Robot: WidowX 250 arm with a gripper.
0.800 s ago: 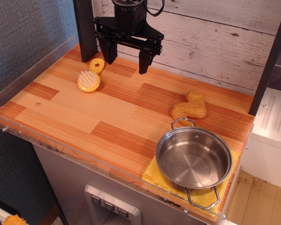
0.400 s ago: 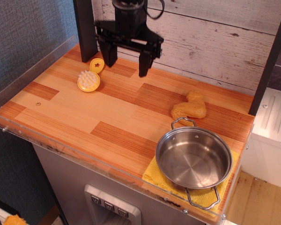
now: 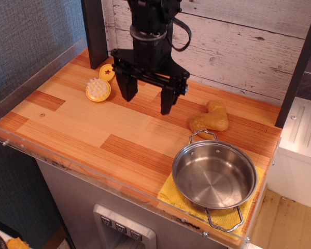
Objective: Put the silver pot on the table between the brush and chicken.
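1. Gripper (image 3: 147, 97): shown with its two dark jaws spread wide and nothing held between them. It is suspended above the worktop (image 3: 78, 129), over the stretch lying between the brush and the chicken, and well apart from the silver pot.

2. Silver pot (image 3: 214, 174): shown upright and empty, resting on a yellow cloth (image 3: 172, 196) at the near right corner of the worktop. One wire loop handle is directed toward the chicken, the other toward the clear acrylic rim (image 3: 119, 188). The pot is untouched by the gripper.

3. Chicken (image 3: 210, 118): laid flat just beyond the pot, close to its far handle; whether the two touch cannot be told.

4. Brush (image 3: 99, 88): laid bristles-up on the far side of the worktop from the pot, its star-marked handle turned toward the back wall.

5. Step in hand, as judged: the approach to the pot. No grasp has been made, and the placing is not yet begun.

6. Next move, as judged: the gripper is to be carried across to the pot and lowered with the jaws astride the rim or a loop handle. A thin, shiny wall is offered, so a centred, firm closure is called for.

7. Risk, as judged: the chicken, lying close to the pot, may be nudged on descent, and the cloth may be dragged on lifting.
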